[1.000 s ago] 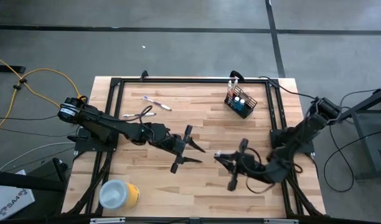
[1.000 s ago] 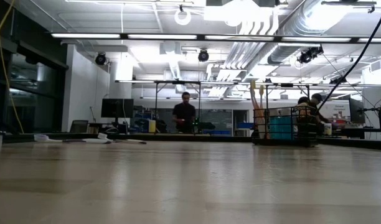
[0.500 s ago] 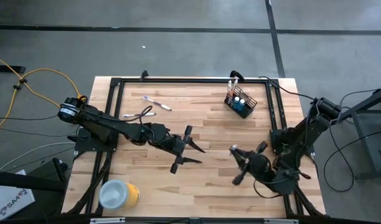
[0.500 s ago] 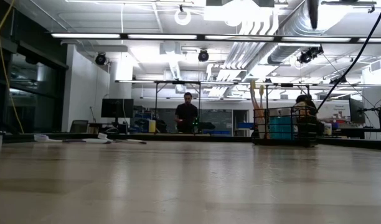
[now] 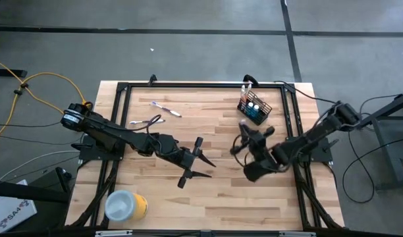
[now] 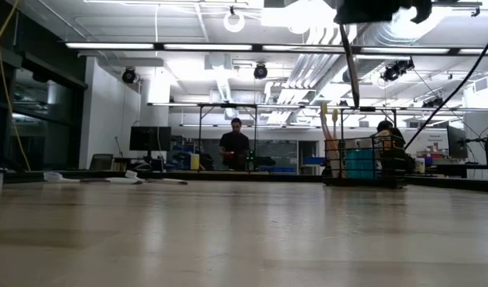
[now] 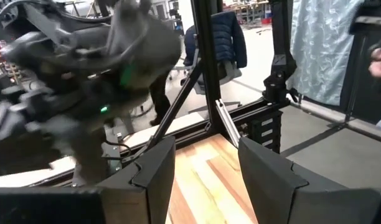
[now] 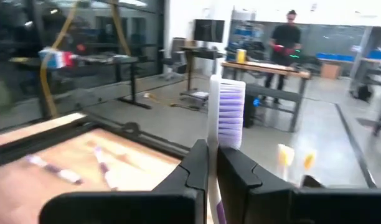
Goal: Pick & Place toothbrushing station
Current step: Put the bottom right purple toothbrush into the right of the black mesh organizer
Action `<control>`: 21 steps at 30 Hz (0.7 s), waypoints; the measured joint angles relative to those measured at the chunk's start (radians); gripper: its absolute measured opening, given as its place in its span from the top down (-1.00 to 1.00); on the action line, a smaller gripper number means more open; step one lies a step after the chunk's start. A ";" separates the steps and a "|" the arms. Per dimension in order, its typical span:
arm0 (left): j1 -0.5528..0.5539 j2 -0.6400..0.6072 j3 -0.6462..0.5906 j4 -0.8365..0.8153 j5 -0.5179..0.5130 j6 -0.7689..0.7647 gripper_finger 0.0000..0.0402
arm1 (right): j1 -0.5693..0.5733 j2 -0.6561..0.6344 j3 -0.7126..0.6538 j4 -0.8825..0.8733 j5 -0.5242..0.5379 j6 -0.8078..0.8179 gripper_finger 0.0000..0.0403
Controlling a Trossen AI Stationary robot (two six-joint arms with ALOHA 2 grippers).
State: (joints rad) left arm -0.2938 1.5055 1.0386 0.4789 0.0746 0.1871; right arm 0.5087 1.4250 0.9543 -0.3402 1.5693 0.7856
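The black wire-mesh holder [image 5: 255,109] stands at the table's far right with toothbrushes and two blue tubes upright in it; the low view shows the holder [image 6: 377,163] too. Two loose toothbrushes [image 5: 165,108] [image 5: 146,122] lie flat at the far left. My right gripper [image 5: 245,135] hovers just near of the holder, shut on a white toothbrush with purple bristles [image 8: 230,115]. My left gripper [image 5: 200,164] hangs open over the table's middle, nothing between its fingers [image 7: 154,171]. My right gripper pinches the toothbrush between its two fingers, on the white stem just below the bristle head [image 8: 213,142]. The brush stands upright across the fingertips, with its head sticking out above them. It is lifted clear of the table. The rest of the handle hangs down below the fingers.
A yellow cylinder with a white top [image 5: 126,205] lies at the near left corner. A black frame [image 5: 201,84] runs round the table's edges. Bare wood lies between the two grippers. People [image 6: 234,150] stand in the room beyond the far edge.
My right gripper has swung from the near right part of the table toward the far edge and the holder, turning at the wrist as it went. It stays shut on the toothbrush. In the low view it has come into sight at the top.
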 joint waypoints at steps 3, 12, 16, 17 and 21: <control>0.000 0.000 0.000 0.000 0.000 0.000 0.15 | -0.054 -0.007 0.000 -0.239 0.000 0.250 0.95; 0.001 0.000 0.000 0.000 0.000 0.000 0.15 | -0.153 -0.040 0.000 -0.886 0.001 0.915 0.95; 0.001 0.000 0.000 0.000 0.000 0.000 0.15 | -0.200 -0.051 0.000 -1.017 0.001 1.002 0.95; 0.001 0.000 0.000 0.000 0.000 0.000 0.15 | -0.216 -0.056 0.000 -1.037 0.001 1.007 0.95; 0.001 0.000 0.000 0.000 0.000 0.000 0.15 | -0.276 -0.073 0.000 -1.083 0.001 1.010 0.95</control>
State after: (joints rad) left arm -0.2932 1.5055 1.0386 0.4786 0.0742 0.1875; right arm 0.2328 1.3519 0.9543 -1.4234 1.5704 1.7951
